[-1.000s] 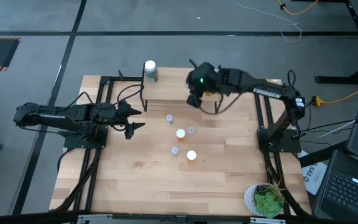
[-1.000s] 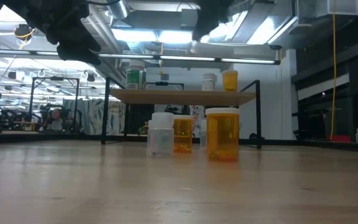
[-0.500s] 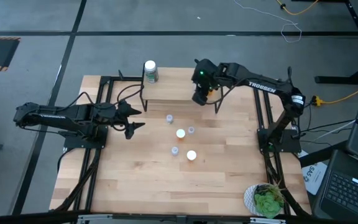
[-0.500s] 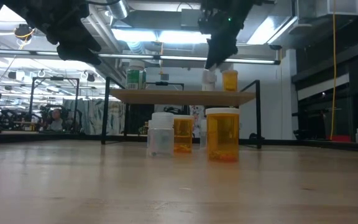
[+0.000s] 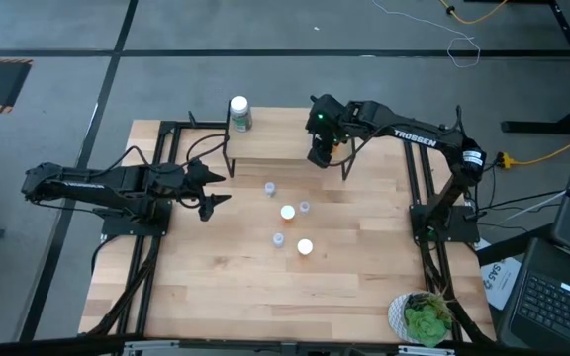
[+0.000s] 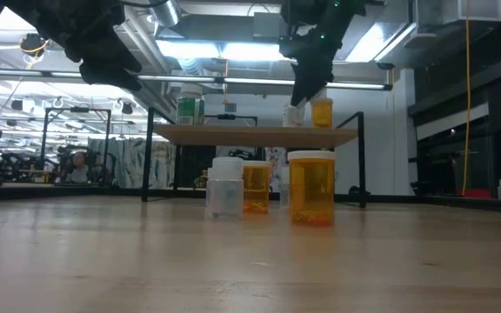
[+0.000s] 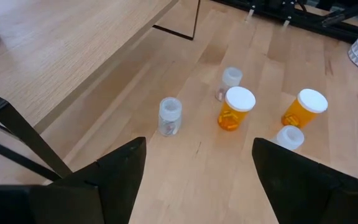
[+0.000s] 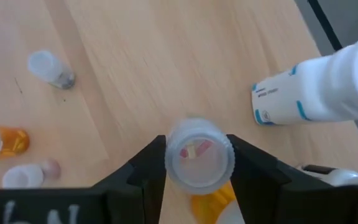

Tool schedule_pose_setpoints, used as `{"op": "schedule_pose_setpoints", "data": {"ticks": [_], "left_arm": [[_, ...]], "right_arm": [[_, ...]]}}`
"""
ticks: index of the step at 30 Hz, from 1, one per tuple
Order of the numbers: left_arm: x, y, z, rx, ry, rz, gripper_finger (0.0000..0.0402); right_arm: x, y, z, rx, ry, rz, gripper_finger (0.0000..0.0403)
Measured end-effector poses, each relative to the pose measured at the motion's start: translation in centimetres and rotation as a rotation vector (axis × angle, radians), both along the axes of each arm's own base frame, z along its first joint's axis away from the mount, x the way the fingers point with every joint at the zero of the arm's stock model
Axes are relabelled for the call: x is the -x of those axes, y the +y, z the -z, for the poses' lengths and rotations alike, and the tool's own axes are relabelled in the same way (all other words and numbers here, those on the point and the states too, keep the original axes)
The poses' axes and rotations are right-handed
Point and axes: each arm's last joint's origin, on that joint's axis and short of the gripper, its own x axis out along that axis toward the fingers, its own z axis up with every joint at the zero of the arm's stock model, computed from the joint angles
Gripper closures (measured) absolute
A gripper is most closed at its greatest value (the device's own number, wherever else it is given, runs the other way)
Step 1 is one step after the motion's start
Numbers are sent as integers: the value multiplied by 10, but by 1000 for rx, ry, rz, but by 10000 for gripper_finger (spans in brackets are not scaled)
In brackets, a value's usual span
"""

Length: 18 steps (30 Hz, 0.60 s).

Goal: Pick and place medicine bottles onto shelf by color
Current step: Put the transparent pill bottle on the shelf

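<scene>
The right gripper [image 5: 321,155] hangs over the right end of the shelf [image 5: 265,146], just above centre in the high view. In the right wrist view its two dark fingers [image 8: 143,169] stand on either side of a small clear bottle [image 8: 199,162], whose cap faces the camera, with little or no gap showing; whether they pinch it or have just let go cannot be told. In the low view the same gripper [image 6: 301,96] comes down from the top of the frame onto a small white-capped bottle [image 6: 293,114] standing on the shelf top [image 6: 255,132], and an orange bottle [image 6: 322,112] stands just beside it to the right.

At the shelf's left end, a larger white-capped bottle with a green label [image 5: 238,113] stands upright.

On the table [image 5: 216,297] below the shelf in the high view, near the middle of the frame, stand five more bottles: two orange ones with white caps [image 5: 288,213] [image 5: 305,247] and three tiny clear ones [image 5: 270,188] [image 5: 305,207] [image 5: 278,239].

The left gripper [image 5: 209,188] waits at the left of the table, its fingers [image 7: 120,171] spread wide and empty, well apart from the bottles.

A green plant in a white pot [image 5: 424,318] sits at the lower right corner of the table.
</scene>
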Motion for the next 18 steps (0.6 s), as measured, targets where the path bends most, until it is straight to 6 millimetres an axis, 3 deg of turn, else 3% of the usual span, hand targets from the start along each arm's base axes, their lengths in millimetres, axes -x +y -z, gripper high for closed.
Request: {"op": "schedule_pose_setpoints", "data": {"ticks": [10, 18], "left_arm": [[0, 0, 0, 0, 0, 0, 113], [0, 0, 0, 0, 0, 0, 113]], "right_arm": [[-5, -3, 5, 21, 4, -4, 224], [-8, -3, -16, 30, -61, -38, 222]]}}
